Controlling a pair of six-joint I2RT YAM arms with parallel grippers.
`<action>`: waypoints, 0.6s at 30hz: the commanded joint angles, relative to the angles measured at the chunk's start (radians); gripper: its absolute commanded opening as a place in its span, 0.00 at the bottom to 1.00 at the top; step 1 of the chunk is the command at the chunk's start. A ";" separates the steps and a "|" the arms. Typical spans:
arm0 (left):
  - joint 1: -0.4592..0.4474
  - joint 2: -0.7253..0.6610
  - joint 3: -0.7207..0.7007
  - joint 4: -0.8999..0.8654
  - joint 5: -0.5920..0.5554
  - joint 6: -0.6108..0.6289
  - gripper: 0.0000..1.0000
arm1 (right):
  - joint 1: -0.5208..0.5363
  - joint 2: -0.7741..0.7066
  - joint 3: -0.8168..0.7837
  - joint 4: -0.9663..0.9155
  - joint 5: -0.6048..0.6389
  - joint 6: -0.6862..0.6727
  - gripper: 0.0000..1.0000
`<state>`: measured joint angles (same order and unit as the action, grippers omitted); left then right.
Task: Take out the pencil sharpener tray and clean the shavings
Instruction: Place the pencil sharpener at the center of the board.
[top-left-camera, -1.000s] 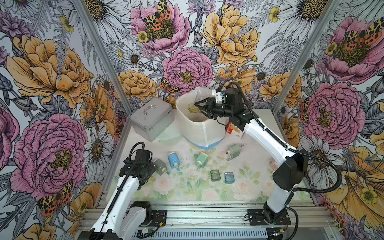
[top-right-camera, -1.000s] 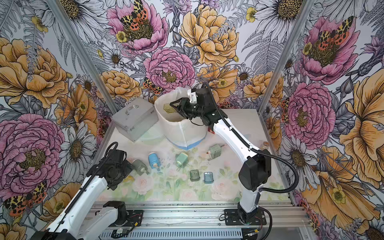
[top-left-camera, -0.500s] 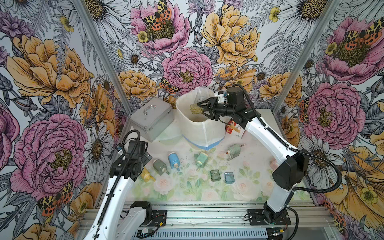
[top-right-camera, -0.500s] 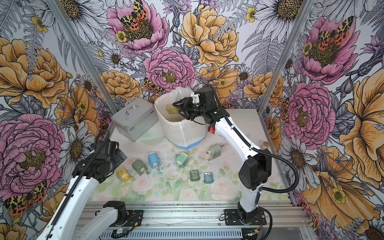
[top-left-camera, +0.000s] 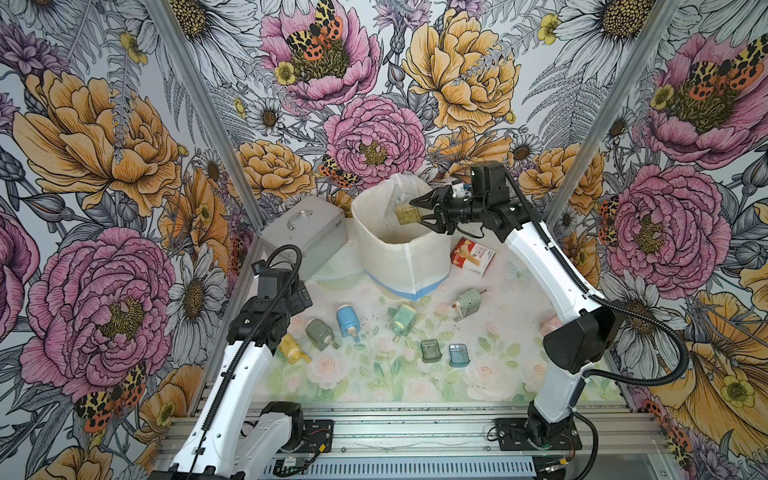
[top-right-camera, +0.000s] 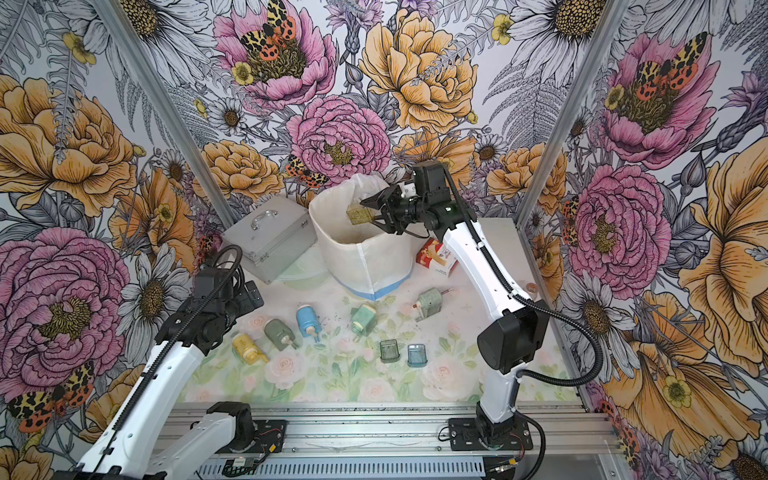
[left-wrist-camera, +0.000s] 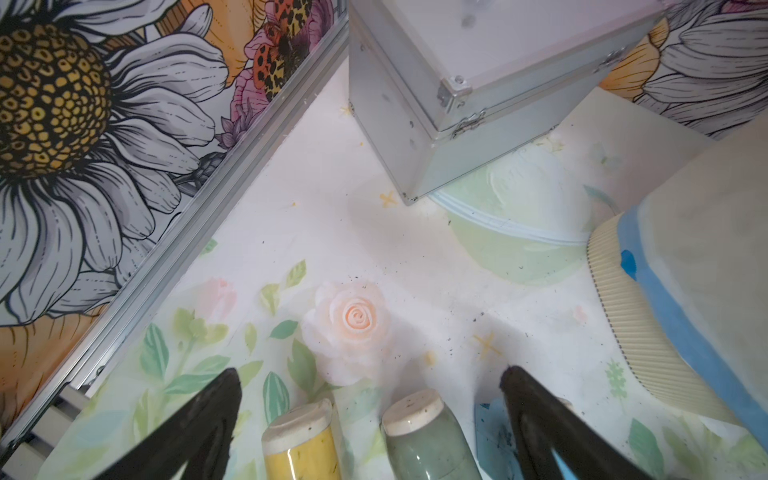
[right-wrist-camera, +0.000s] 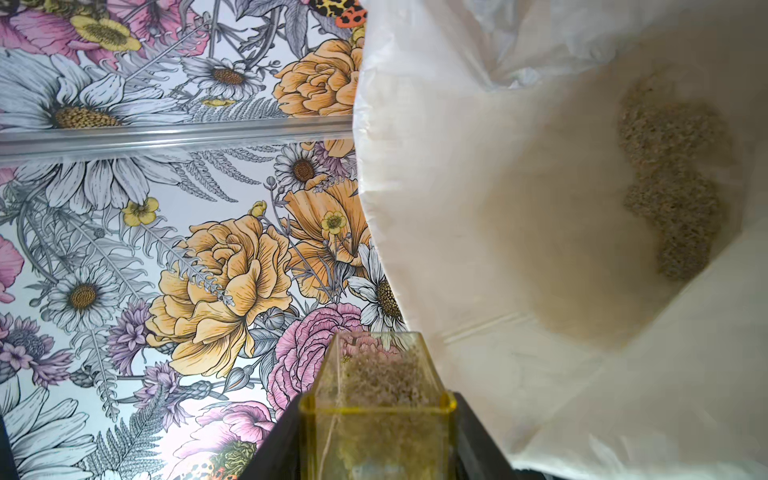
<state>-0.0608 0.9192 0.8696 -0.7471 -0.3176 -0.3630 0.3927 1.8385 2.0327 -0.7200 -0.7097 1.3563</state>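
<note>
**Front row, nearest the rail.** Green tray (top-left-camera: 430, 350) and blue tray (top-left-camera: 458, 355): small and clear-walled. They stand side by side on the floral mat (top-left-camera: 374, 382), close but apart.

**Second row, from the left arm's side across.**
- Yellow sharpener (top-left-camera: 291, 349), grey-green sharpener (top-left-camera: 320, 332), blue sharpener (top-left-camera: 347, 322) and teal sharpener (top-left-camera: 403, 318), all lying on their sides.
- Crank sharpener (top-left-camera: 467, 299), set further back and well apart from the rest.
- Dark flecks (left-wrist-camera: 476, 319), scattered thinly over the mat around this row.

**Left gripper** (left-wrist-camera: 370, 374). It hangs over the mat beside the yellow and grey-green sharpeners. The fingers are spread wide with nothing between them. In the wrist view the cream caps of those two sharpeners lie under the gap.

**Middle ground.**
- Lined bin (top-left-camera: 399, 257): a white bag in a ribbed cream body, with blue tape along the lower edge.
- Red-and-white box (top-left-camera: 473, 255), lying flat just beside the bin on the right arm's side.

**Right gripper** (top-left-camera: 414, 212). It reaches over the bin's mouth from the right arm's side, fingers clamped on the yellow tray (top-left-camera: 405, 215).
- The tray is clear of the mat, held over the bin's opening in both top views.
- In the wrist view, shavings (right-wrist-camera: 380, 378) cling inside the tray.
- A brownish heap (right-wrist-camera: 669, 187) lies at the bottom of the bag.

**Far left corner.** Silver case (top-left-camera: 305, 232): shut, handle on top, set against the wall and near the bin.
</note>
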 joint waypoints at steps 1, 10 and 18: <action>0.039 -0.028 -0.026 0.108 0.097 0.051 0.99 | 0.002 0.021 0.028 -0.085 -0.046 0.034 0.23; 0.024 -0.023 -0.037 0.119 0.157 0.046 0.99 | -0.007 0.070 0.086 -0.176 -0.084 0.024 0.19; 0.026 -0.016 -0.038 0.122 0.173 0.047 0.99 | -0.017 0.100 0.164 -0.201 -0.100 0.047 0.14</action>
<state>-0.0303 0.9043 0.8433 -0.6521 -0.1692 -0.3328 0.3843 1.9205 2.1437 -0.9058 -0.7841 1.3842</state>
